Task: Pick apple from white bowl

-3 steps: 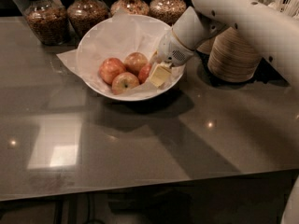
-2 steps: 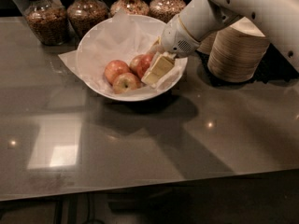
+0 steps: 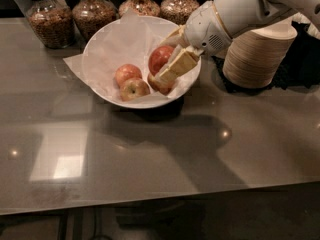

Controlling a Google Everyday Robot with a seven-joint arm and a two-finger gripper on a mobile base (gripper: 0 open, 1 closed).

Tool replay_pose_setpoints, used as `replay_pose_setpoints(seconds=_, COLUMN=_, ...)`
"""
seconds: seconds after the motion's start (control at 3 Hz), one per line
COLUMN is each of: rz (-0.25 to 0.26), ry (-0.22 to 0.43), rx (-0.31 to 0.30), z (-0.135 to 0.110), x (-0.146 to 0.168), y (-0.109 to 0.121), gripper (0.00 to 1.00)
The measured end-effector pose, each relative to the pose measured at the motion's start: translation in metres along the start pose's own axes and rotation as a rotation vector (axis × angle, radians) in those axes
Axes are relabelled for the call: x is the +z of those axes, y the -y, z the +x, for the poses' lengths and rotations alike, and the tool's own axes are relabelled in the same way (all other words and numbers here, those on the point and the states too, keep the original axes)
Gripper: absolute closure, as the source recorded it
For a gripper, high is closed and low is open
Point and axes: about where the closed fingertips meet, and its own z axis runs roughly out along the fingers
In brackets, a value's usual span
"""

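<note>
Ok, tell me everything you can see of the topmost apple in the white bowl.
The topmost apple is round and mostly red, with smooth, slightly shiny skin. The claw is shut on it: one pale beige finger lies diagonally across its right front, and the other shows behind it. It sits higher than the rest of the fruit, over the right part of the white bowl, just above another apple. No stem shows.

A white bowl (image 3: 146, 102) is set on the glossy grey table (image 3: 150, 164). Four jars (image 3: 47, 21) are lined up behind it, and a stack of beige bowls (image 3: 255, 59) is placed on a dark mat (image 3: 300, 74) beside it. The gripper (image 3: 165, 57) is held over the white bowl, closed on an apple (image 3: 157, 62)
</note>
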Motion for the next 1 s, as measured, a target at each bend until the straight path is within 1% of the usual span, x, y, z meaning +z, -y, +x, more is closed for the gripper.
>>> replay_pose_setpoints(seconds=0.33, rz=0.004, ry=0.066, rx=-0.035, z=-0.014, x=-0.017, y=-0.028, gripper=1.00)
replay_pose_setpoints(seconds=0.67, rz=0.036, ry=0.162, rx=-0.109, z=-0.049, x=-0.056, y=-0.098, gripper=1.00)
replay_pose_setpoints(seconds=1.0, rz=0.036, ry=0.162, rx=-0.109, z=-0.049, x=-0.056, y=-0.098, gripper=1.00)
